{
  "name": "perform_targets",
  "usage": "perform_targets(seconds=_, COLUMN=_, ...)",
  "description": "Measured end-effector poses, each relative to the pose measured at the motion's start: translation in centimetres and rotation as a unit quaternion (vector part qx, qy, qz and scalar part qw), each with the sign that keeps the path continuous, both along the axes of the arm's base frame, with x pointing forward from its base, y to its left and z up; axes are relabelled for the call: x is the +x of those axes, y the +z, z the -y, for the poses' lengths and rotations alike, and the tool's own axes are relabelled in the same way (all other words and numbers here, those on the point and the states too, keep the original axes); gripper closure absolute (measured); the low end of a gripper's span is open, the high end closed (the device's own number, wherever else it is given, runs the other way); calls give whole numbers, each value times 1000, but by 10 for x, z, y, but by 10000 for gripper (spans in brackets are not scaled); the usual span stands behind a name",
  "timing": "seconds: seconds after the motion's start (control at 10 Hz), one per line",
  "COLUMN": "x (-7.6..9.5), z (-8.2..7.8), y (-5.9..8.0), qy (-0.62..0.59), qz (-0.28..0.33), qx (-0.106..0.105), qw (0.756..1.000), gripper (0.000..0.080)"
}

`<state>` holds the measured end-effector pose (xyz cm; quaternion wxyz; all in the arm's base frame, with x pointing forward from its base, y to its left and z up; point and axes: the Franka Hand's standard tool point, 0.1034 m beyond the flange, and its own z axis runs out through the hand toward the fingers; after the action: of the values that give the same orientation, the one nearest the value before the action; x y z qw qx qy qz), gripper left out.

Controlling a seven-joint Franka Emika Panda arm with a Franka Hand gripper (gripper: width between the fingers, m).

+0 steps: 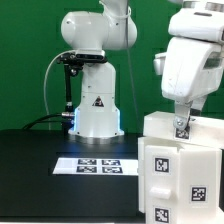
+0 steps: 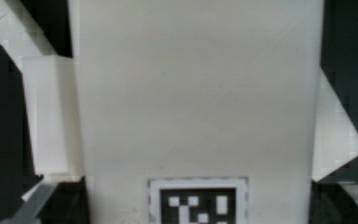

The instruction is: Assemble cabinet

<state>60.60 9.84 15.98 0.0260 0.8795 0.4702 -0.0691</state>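
The end effector [image 1: 182, 122] sits atop the cabinet [image 1: 180, 165], seemingly gripping a flat panel [image 2: 194, 100] that next needs seating squarely.

Even, bright light; both views soft and low-resolution. White cabinet [image 2: 194, 90] nearly washed out, black table [image 1: 40, 175] dark.

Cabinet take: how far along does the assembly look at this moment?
Done: the white plastic cabinet box with marker tags stands upright. In hand: the gripper sits at its top, fingers either side of a flat white tagged panel; grip unclear. Left: cannot tell, other parts unseen.
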Motion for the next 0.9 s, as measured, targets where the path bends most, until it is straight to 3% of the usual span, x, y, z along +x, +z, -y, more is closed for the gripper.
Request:
perform_targets(seconds=0.4, x=0, z=0, y=0, qy=-123, qz=13, qx=-12, qw=992, gripper=245)
perform_targets(seconds=0.7, x=-3, z=1, y=-2, qy=-294, qz=28, qx=-22, qw=955, gripper=245)
perform_targets(seconds=0.9, x=-4, z=1, y=-2, qy=-431, qz=43, qx=-29, qw=901, gripper=245)
